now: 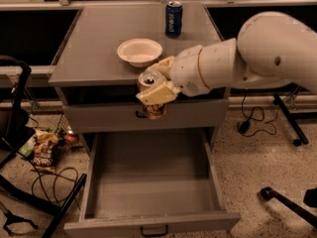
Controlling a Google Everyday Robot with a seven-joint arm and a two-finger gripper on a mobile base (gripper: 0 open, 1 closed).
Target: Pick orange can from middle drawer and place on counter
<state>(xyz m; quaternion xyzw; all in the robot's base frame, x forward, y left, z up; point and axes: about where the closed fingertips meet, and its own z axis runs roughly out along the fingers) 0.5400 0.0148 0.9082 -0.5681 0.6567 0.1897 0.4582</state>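
Gripper (154, 85): cream fingers (161, 92) closed around the orange can (155, 110), one finger across the front of the can and one behind it. Can roughly upright, silver lid facing up and toward the camera, lower body showing below the front finger.

Position: gripper and can in the air just in front of the counter's front edge, a little higher than the counter top, above the open middle drawer (148, 223). Can not touching counter or drawer floor.

Containers:
- middle drawer: pulled fully out, plain grey floor in view, black pull handle on the front.
- white bowl (139, 51): on the counter (89, 53), near the front edge, just behind the gripper. Empty.

Count: 2 cans (1 orange, held; 1 blue can (173, 18), upright at the back of the counter), 1 bowl, 2 drawers (1 shut, 1 open).

Arm (267, 51): enters from the right, large rounded white link up high, forearm running left and slightly down to the wrist at the counter edge.

Floor, left: snack bag (43, 153) and loose cables.
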